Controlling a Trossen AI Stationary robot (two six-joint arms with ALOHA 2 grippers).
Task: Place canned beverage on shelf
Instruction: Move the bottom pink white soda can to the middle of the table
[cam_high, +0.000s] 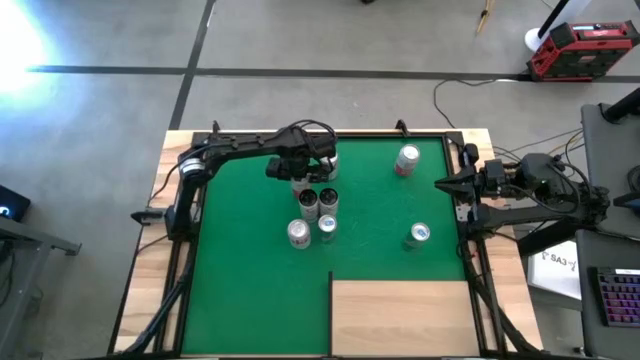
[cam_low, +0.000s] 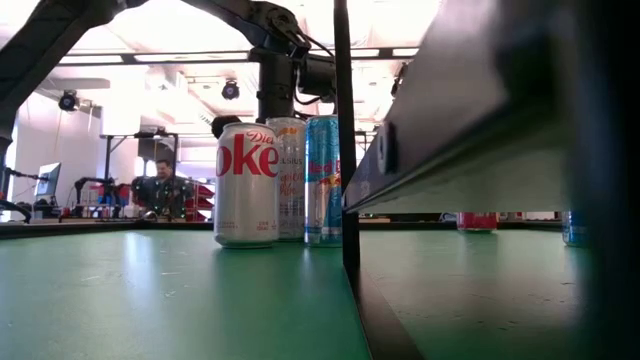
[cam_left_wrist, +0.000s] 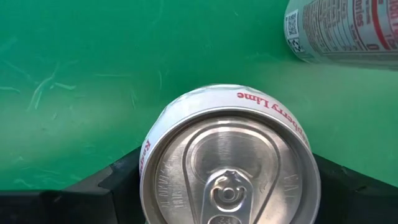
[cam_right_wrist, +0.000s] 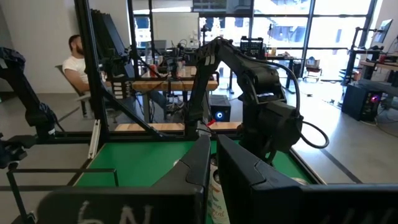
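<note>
A white can marked "Raspberry Lime" (cam_left_wrist: 230, 155) stands upright on the green mat (cam_high: 250, 260), at the far end of a cluster of cans (cam_high: 318, 203). My left gripper (cam_high: 300, 178) is over it, pointing down, part open around it. In the low view this can (cam_low: 288, 180) stands behind a Diet Coke can (cam_low: 246, 185). The shelf (cam_high: 400, 318), a pale plywood panel, lies at the near right. My right gripper (cam_high: 442, 183) is shut and empty at the mat's right edge. My left gripper has the white can's upper side wall (cam_left_wrist: 149, 155) between its two fingers (cam_left_wrist: 118, 180), one on each side. The fingers come from above, pointing down. The can stands upright with its base on the mat. The can's rim hides the fingertips.
Two cans (cam_high: 310, 206) stand right beside the white one and two more (cam_high: 298, 233) nearer. One can (cam_high: 407, 160) stands at the far right, another (cam_high: 418, 235) stands near the shelf. Another can stands close by. People sit beyond the table.
</note>
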